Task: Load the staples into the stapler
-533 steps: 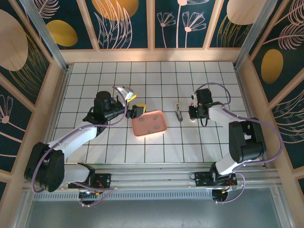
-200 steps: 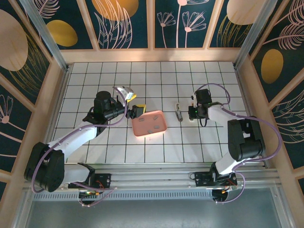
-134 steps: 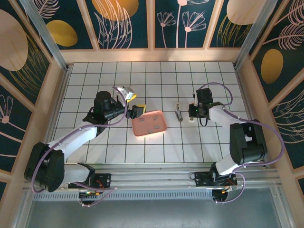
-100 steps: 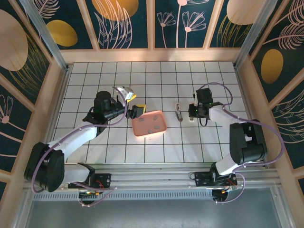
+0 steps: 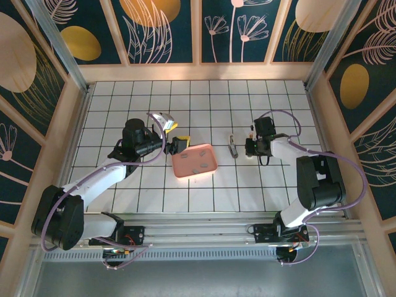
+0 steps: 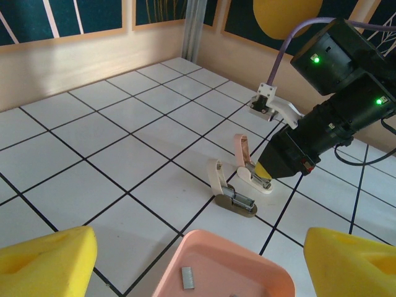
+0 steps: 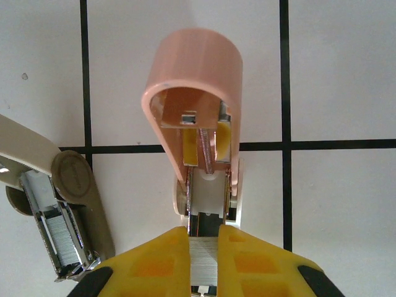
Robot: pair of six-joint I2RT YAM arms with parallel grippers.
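The right claw (image 7: 204, 240) is clenched on a ribbed grey strip of staples (image 7: 204, 255). This strip lies in the open channel of the pink stapler (image 7: 192, 68). The stapler's lid stands up, just ahead of the yellow fingertips, so the stapler is directly in front of the claw and touches it.

Just beside it, on its left, lies a beige stapler (image 7: 71, 179), also opened, with staples in its metal rail. Both staplers lie on the table (image 5: 204, 105), right of its middle and about halfway between the near and far edges.

The left claw (image 5: 179, 143) is released and its fingers are wide apart. It hangs at the far left corner of the pink tray (image 5: 209, 156). Loose staples (image 6: 188, 278) lie in this tray, well apart from the staplers.
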